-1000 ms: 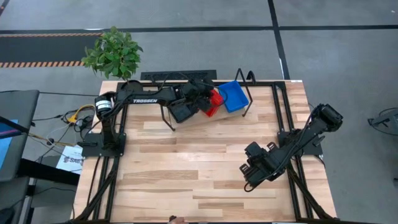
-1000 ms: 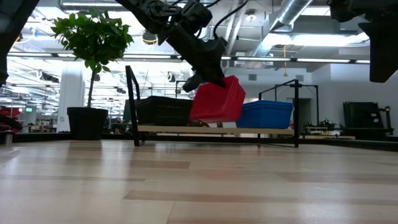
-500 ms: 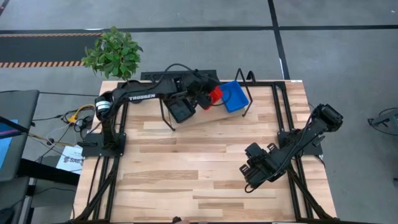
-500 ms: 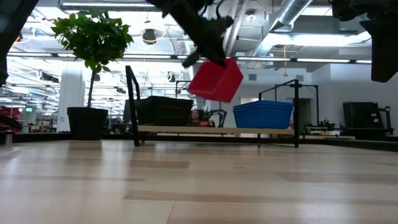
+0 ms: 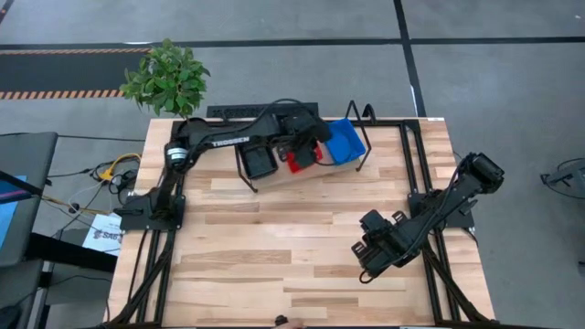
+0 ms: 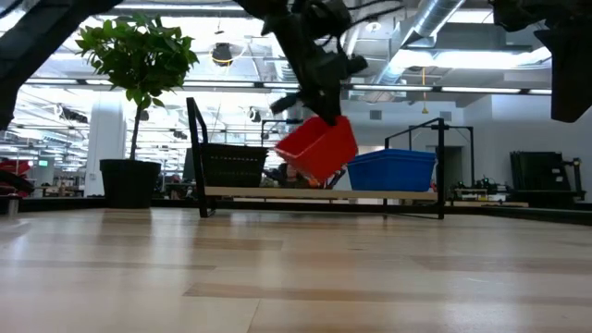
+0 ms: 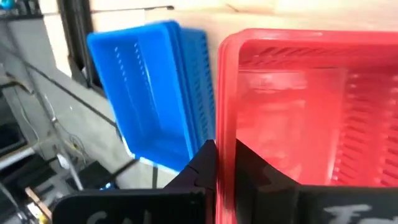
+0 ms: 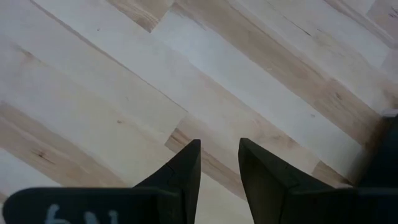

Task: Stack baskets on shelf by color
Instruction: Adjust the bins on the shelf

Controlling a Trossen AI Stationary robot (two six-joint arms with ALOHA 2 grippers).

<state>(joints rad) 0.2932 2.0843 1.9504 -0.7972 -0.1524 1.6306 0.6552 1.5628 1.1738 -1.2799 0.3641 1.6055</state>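
Basket (image 6: 317, 150) tilted, corner-down, apparently.

A light wooden tabletop (image 5: 274, 247) of joined planks is seen, carried on a black frame. A potted green plant (image 5: 166, 75) is set on the tabletop at its far left corner, well away from the fingers. Cables (image 5: 96, 187) are strewn beside its left edge.

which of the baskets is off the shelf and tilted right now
The red basket, clamped by its rim in the left gripper and hanging tilted above the shelf. The black basket and the blue basket sit level on the board.
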